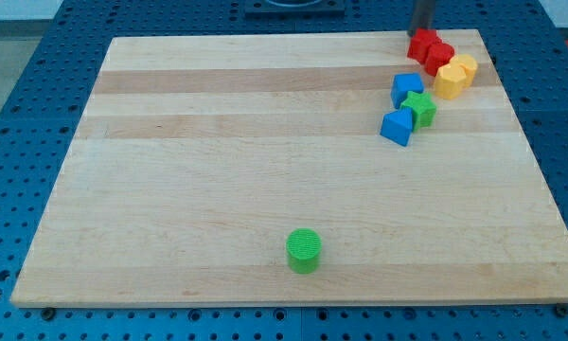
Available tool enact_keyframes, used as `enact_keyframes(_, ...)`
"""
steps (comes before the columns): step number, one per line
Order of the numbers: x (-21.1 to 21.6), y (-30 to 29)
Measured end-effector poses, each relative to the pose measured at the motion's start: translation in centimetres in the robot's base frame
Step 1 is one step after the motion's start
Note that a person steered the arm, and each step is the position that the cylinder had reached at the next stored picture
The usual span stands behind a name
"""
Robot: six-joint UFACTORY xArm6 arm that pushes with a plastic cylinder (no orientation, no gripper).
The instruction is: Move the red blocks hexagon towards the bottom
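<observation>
Pale wood in long bands for the surface (218,142), laid on a blue perforated bench (19,114). Landmark for everything below: the red pair (430,49), at the surface's top edge, a little left of the corner at the view's top right.

Within the red pair, one red block (419,44) toward the view's top left and a second red block (441,56) touching it toward the bottom right. Cannot tell which of the two is the hexagon; outlines too small and merged.

Directly above the red pair, a dark rod (423,13) coming down from the view's top edge. My tip (423,31) at the top edge of the red pair, apparently touching it on the side facing the view's top. Cannot tell any claw state: only the plain rod visible.

Just below and right of the red pair, touching it, two yellow blocks (454,78) pressed together. Below the red pair and slightly left, a blue block (407,89). Below that, a green star-like block (419,109) touching it. Lower still and a little left of the red pair, a second blue block (397,127) beside the green one.

Well apart from the red pair, far toward the view's bottom and left, a lone green cylinder (304,250) near the surface's bottom edge.
</observation>
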State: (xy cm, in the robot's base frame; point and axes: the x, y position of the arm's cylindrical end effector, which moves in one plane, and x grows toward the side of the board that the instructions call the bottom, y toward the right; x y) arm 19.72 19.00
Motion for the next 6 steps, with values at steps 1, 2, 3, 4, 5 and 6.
enact_keyframes(1,0.3,-1.2)
enact_keyframes(2,0.0,-1.5)
enact_keyframes(3,-0.5,-1.5)
enact_keyframes(4,-0.1,1.3)
enact_keyframes(5,3.3,3.5)
enact_keyframes(6,3.4,3.5)
